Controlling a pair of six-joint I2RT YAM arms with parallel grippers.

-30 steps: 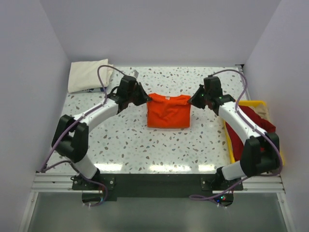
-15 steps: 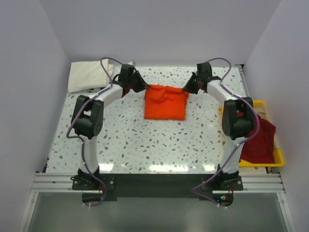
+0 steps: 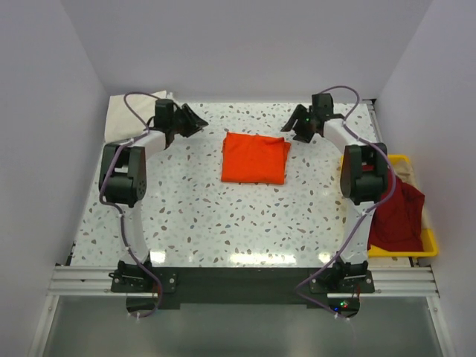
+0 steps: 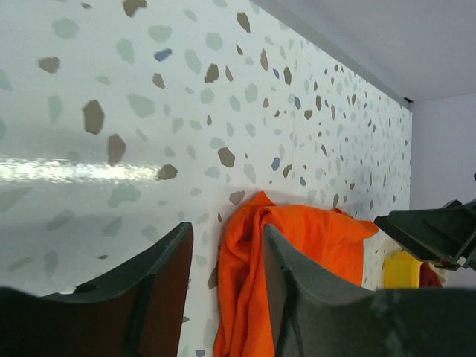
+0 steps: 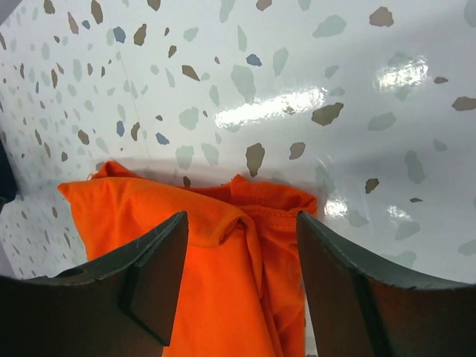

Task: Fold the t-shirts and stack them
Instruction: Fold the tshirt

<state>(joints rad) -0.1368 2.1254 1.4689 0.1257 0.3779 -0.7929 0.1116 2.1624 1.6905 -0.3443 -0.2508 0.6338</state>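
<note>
The orange t-shirt (image 3: 255,158) lies folded in a rough square on the middle of the speckled table (image 3: 223,223). My left gripper (image 3: 201,121) hovers open to its back left, apart from the cloth. My right gripper (image 3: 290,129) hovers open near its back right corner. In the left wrist view the rumpled edge of the orange t-shirt (image 4: 320,238) shows beyond the open left gripper (image 4: 227,230). The right wrist view shows the orange t-shirt's folded corner (image 5: 238,297) below the open right gripper (image 5: 242,217). The cream t-shirt (image 3: 119,119) lies at the back left. The dark red t-shirt (image 3: 398,212) drapes over the tray.
A yellow plastic tray (image 3: 429,243) stands at the table's right edge under the dark red shirt. White walls close in the back and both sides. My arms reach along the left and right sides toward the back corners.
Both grippers have opened and let go of the orange t-shirt. They have drawn back and outward, and the shirt now lies flat and folded.
</note>
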